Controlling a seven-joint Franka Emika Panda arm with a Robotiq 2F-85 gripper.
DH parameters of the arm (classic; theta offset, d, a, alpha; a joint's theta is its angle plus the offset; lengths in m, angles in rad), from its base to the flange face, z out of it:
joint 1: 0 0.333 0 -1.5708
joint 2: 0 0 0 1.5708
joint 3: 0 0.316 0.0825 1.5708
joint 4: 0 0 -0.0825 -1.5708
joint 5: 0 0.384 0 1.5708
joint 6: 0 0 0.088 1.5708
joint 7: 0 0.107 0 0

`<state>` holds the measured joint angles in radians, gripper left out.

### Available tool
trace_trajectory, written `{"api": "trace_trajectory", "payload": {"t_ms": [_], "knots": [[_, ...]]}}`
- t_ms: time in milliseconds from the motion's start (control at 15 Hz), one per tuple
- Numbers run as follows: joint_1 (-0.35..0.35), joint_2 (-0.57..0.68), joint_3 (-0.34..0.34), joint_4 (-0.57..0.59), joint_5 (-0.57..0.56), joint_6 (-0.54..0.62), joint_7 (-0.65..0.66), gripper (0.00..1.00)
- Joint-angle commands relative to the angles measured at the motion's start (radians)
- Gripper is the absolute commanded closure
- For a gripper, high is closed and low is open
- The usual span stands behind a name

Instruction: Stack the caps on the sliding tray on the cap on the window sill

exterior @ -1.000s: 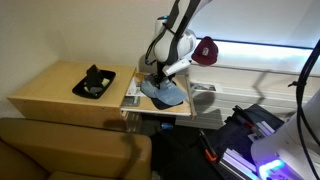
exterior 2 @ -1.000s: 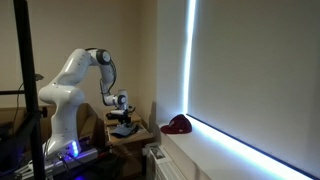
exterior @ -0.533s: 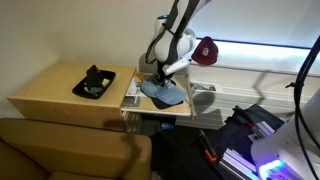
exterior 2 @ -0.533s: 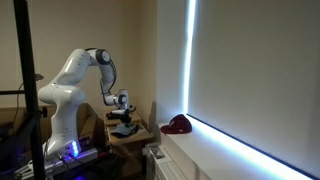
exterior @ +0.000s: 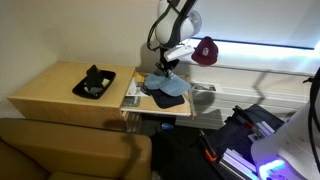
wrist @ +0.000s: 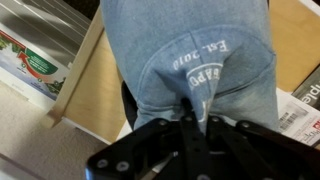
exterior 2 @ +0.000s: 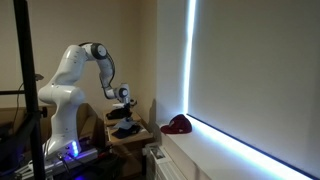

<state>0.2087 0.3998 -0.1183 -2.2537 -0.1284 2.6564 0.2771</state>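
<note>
The arm point(exterior 2: 80, 68) arches over from its base and bends down, the wrist turned so the hand point(exterior: 168, 66) points at the sliding tray point(exterior: 131, 97) beside the counter point(exterior: 50, 85). In the wrist view the hand is pressed together, pinching a fold of the light blue cap point(wrist: 200, 55) near the lettering on its crown. That cap is over the sliding tray; I cannot tell whether its brim touches the tray. A dark shape point(wrist: 127, 95) peeks out under its edge, a dark navy cap lying on the tray. The maroon cap point(exterior 2: 178, 124) sits on the window sill point(exterior 2: 205, 152), well apart from the hand.
</note>
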Motion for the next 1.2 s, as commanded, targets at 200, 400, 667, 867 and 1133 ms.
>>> {"api": "trace_trajectory", "payload": {"t_ms": [200,400,667,867,1133], "knots": [[-0.113,-0.331,-0.051,-0.134,-0.023,-0.139,0.066,0.99],[-0.226,-0.441,-0.077,-0.150,0.019,-0.103,0.039,0.99],[-0.369,-0.465,-0.136,-0.093,0.102,-0.063,0.003,0.99],[-0.397,-0.476,-0.126,-0.099,0.133,-0.059,-0.020,0.95],[-0.428,-0.375,-0.133,-0.053,0.093,0.073,0.064,0.99]]}}
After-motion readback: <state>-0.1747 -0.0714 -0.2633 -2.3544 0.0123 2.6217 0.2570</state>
